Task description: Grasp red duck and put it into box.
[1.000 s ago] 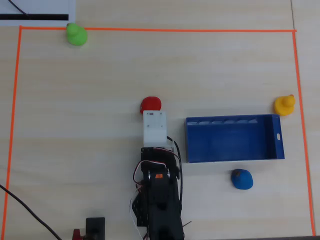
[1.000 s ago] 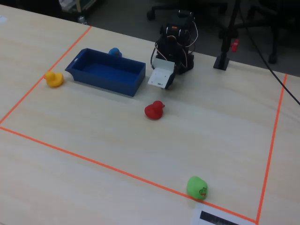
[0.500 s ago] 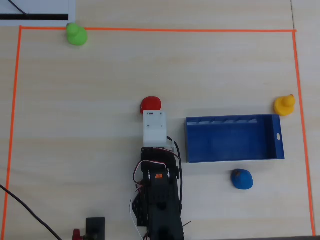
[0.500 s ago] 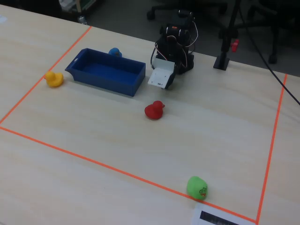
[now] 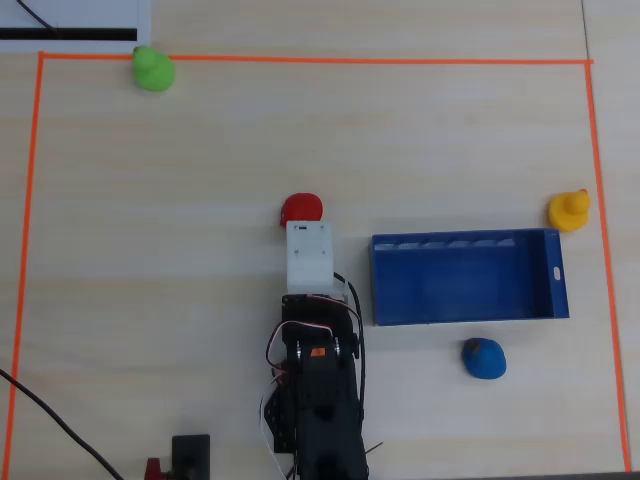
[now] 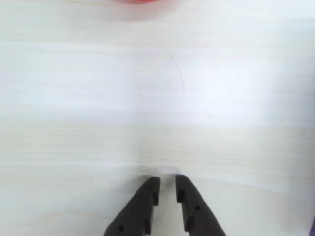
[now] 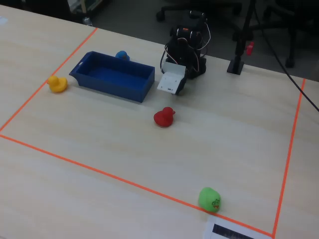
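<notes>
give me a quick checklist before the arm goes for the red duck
1. Red duck free on the table, nothing around it: ok.
2. Hand empty: ok.
3. Hand wide enough for the duck: not ok, fingers nearly closed in the wrist view.
4. Hand at the duck: not ok, duck only at the wrist view's top edge.
5. Box empty: ok.
6. Blue duck and yellow duck outside the box: ok.

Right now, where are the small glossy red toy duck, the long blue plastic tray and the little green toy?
small glossy red toy duck (image 7: 163,118), fixed view, on its body.
long blue plastic tray (image 5: 557,273), overhead view, on its short end wall.
little green toy (image 7: 209,199), fixed view, on its middle.
</notes>
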